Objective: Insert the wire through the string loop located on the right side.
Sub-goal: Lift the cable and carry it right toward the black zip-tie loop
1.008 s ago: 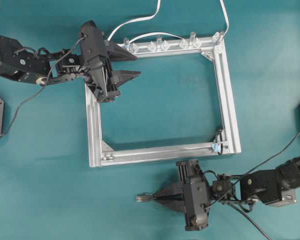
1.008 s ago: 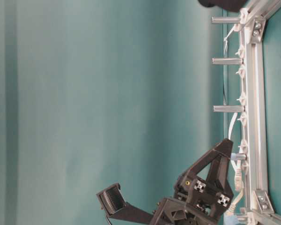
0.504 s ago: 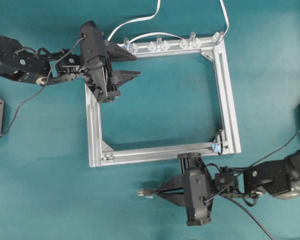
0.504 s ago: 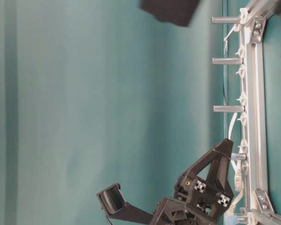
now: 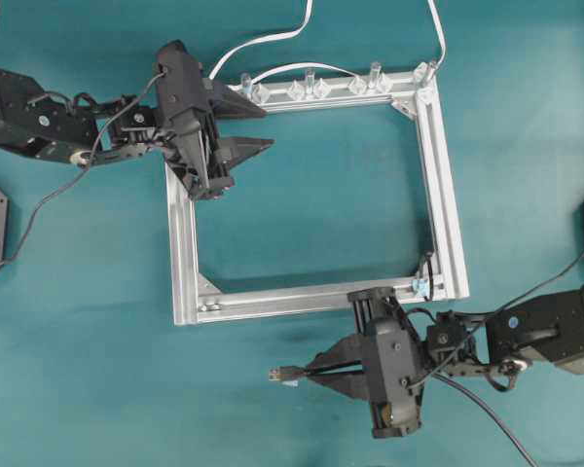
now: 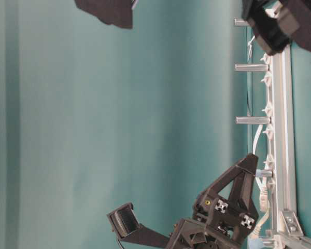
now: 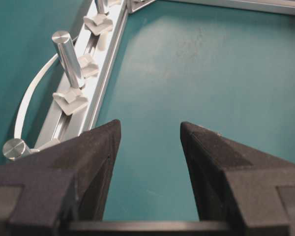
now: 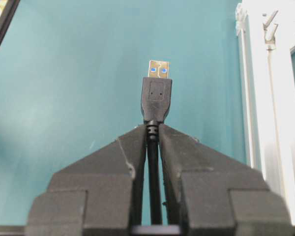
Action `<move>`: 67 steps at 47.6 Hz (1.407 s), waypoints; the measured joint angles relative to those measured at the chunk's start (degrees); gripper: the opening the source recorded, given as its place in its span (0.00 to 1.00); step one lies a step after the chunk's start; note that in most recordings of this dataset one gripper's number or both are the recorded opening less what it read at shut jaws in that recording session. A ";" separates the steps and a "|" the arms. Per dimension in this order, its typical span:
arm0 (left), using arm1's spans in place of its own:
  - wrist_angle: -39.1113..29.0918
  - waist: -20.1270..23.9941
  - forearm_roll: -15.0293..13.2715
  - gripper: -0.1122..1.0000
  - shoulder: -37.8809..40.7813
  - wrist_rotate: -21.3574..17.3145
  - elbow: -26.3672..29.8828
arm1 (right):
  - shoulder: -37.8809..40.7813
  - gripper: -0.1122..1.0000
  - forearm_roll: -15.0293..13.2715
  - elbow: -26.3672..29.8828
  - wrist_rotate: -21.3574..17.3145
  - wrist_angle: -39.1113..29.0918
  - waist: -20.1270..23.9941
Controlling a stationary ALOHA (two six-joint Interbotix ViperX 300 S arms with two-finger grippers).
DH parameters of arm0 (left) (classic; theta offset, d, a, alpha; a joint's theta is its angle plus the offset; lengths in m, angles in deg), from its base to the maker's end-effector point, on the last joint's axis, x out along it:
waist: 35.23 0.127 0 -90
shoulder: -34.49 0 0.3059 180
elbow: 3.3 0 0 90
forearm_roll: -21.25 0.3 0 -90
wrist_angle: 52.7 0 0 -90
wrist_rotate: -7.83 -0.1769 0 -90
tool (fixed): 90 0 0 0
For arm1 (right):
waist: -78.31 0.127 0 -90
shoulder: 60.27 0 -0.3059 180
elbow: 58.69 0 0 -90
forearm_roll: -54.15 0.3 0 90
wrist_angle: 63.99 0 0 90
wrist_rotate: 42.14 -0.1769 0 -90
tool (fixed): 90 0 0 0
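right pincer (image 8: 153,135) pinching the wire (image 8: 156,96), plug forward, left pincer (image 7: 148,142) spread over frame (image 5: 448,214)

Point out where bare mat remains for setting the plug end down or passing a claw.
Free: the mat inside the aluminium frame, and the wide stretch lower left of it. Crowded: the frame's top rail with clips and white cables, and below the bottom rail, where the right claw holds the wire.

light: bright, even | shadows: soft | wrist foregrounds: slightly blurred
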State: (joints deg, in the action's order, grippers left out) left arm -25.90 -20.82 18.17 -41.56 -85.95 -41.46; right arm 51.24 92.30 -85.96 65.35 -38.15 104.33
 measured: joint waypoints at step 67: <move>-6.68 -3.43 0.00 0.57 -2.81 0.09 -1.32 | -14.15 0.21 3.52 -17.23 0.00 -1.23 5.19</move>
State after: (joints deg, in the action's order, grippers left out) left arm -32.58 -24.25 18.17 -44.37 -85.86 -42.78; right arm 37.09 95.81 -103.18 65.35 -39.38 109.51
